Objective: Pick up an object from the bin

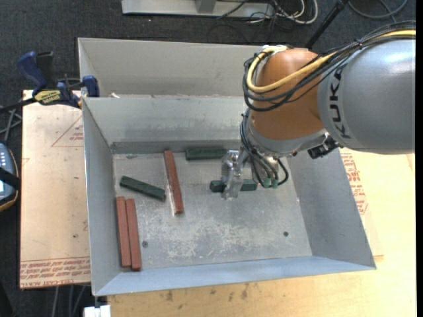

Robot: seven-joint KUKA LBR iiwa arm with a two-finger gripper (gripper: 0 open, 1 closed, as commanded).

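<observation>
Hand end: the gripper hangs low in the middle of the bin, a little right of centre, pointing down at the floor; whether it is apart or together cannot be told from this angle.
Thing under it: a short green bar, dark, lies flat on the floor and runs left to right directly beneath the gripper, with one end showing on each side of it; whether the gripper touches it cannot be told.
Nearest neighbour: a second green bar lies flat near the foot of the back wall, up and left of the gripper, apart from the first.
Middle of floor: a lone brown stick, reddish and long, lies left of the gripper, running from the back toward the front with a slight tilt.
Further left: a third green bar lies slanted, just beside the lone brown stick.
Left front: a pair of brown sticks lie side by side, touching along their length, close to the left wall.
Container: the bin is grey metal with sloping walls and a scuffed floor.
Robot: the arm comes in from the right; an orange cover sits above the gripper, with cables looped round it.
</observation>
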